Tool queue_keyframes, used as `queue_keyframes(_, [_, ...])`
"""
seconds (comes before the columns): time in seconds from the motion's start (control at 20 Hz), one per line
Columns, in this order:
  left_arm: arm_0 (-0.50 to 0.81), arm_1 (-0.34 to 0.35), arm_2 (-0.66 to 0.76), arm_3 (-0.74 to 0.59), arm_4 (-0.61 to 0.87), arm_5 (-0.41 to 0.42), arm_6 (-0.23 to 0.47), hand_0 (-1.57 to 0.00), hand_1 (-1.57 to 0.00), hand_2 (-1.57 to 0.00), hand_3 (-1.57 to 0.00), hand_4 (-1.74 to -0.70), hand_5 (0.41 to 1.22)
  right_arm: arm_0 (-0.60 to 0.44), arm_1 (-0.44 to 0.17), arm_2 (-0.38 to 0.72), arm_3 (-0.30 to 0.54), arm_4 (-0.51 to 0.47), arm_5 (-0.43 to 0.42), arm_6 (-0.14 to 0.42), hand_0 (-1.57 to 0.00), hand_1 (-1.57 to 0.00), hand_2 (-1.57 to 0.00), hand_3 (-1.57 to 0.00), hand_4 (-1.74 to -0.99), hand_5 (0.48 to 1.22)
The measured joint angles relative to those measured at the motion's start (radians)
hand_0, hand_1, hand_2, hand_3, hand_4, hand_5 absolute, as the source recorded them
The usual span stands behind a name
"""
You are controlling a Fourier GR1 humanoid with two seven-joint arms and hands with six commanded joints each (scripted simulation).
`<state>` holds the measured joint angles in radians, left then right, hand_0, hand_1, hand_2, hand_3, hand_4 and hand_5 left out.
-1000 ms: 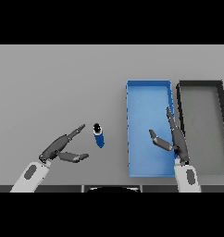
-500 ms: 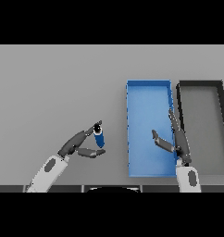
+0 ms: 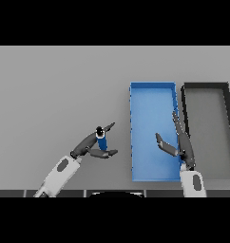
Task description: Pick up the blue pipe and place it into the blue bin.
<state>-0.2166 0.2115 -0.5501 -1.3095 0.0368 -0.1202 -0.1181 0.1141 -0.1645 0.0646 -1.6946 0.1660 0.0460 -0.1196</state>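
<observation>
Left hand: the left hand sits low and left of centre in the frame, its arm coming up from the lower left edge; fingers reach up and to the right on one side of the pipe, the thumb lies below it, so the hand brackets the pipe; whether it really grips cannot be told.
Right hand: the right hand shows low and right of centre, over the lower right part of the blue bin, fingers straight and spread, thumb out to the left, holding nothing.
Pipe: the blue pipe stands on the table, dark cap at its top, between the left hand's fingers and thumb, just left of the blue bin.
Blue bin: the blue bin lies right of centre, long side running up the frame.
Dark bin: a dark bin lies just beside it at the right edge.
</observation>
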Motion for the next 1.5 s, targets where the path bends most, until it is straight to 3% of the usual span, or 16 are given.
queue_keyframes(0.05, [0.010, -0.009, 0.006, 0.003, 0.017, -0.005, -0.013, -0.01, -0.16, -0.31, -0.28, -1.24, 0.613, -0.012, -0.008, -0.009, 0.010, -0.006, 0.001, 0.014, 0.00, 0.00, 0.00, 0.00, -1.217, 0.655])
queue_keyframes(0.1, [0.011, -0.027, 0.011, 0.013, 0.033, -0.009, -0.023, -0.12, -0.32, -0.49, -0.53, -1.28, 0.735, -0.013, -0.009, -0.014, 0.009, -0.019, 0.008, 0.002, 0.00, 0.00, 0.00, 0.00, -1.220, 0.656])
queue_keyframes(0.2, [0.013, -0.054, 0.017, 0.005, 0.061, -0.009, -0.024, -0.60, -0.75, -0.87, -0.91, -1.44, 0.910, -0.021, -0.003, -0.011, 0.024, -0.011, 0.004, 0.012, 0.00, 0.00, 0.00, 0.00, -1.219, 0.657])
queue_keyframes(0.35, [0.010, -0.059, 0.015, 0.010, 0.070, -0.014, -0.011, -1.07, -1.15, -1.21, -1.19, -1.58, 1.062, -0.013, -0.003, -0.009, 0.016, -0.014, 0.007, -0.011, 0.00, 0.00, 0.00, 0.00, -1.233, 0.660])
queue_keyframes(0.5, [0.024, -0.052, -0.012, -0.010, 0.040, 0.013, -0.045, -1.32, -1.36, -1.39, -1.38, -1.51, 1.139, -0.009, 0.004, -0.008, 0.006, -0.019, 0.005, 0.010, 0.00, 0.00, 0.00, 0.00, -1.222, 0.646])
queue_keyframes(0.65, [0.037, -0.067, -0.015, -0.027, 0.012, 0.031, -0.089, -1.44, -1.46, -1.48, -1.47, -1.48, 1.179, -0.024, -0.001, -0.013, -0.004, -0.029, 0.008, 0.027, 0.00, 0.00, 0.00, 0.00, -1.217, 0.631])
queue_keyframes(0.85, [0.010, -0.090, 0.002, -0.103, 0.021, 0.045, -0.098, -1.52, -1.53, -1.53, -1.53, -1.47, 1.204, -0.034, 0.004, -0.015, 0.017, -0.038, 0.015, 0.035, 0.00, 0.00, 0.00, 0.00, -1.226, 0.636])
queue_keyframes(1.25, [-0.051, -0.095, -0.007, -0.251, 0.053, -0.001, 0.008, -1.56, -1.56, -1.56, -1.56, -1.47, 1.218, -0.019, -0.004, -0.006, 0.020, 0.005, -0.002, 0.014, 0.00, 0.00, 0.00, 0.00, -1.161, 0.644])
queue_keyframes(1.5, [-0.053, -0.104, -0.015, -0.264, 0.025, -0.005, 0.052, -1.57, -1.57, -1.57, -1.57, -1.47, 1.220, -0.016, -0.015, -0.015, 0.018, -0.004, 0.005, -0.003, 0.00, 0.00, 0.00, 0.00, -1.141, 0.643])
